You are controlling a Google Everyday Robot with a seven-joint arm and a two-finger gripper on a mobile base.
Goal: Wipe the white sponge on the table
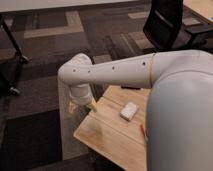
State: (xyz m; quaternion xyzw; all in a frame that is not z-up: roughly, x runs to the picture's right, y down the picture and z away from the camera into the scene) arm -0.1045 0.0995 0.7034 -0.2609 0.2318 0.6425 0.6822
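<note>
Nearest you, the white arm (180,110) overhangs the table (107,140), where an orange stick (143,131) lies just this side of the white sponge (129,111) (flat on the wood), and left of the sponge, at the table's edge, hangs the gripper (84,104), its fingers apart.

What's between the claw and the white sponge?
Only bare table, seen in the camera view. The claw hangs at the table's corner, apart from the white sponge.
</note>
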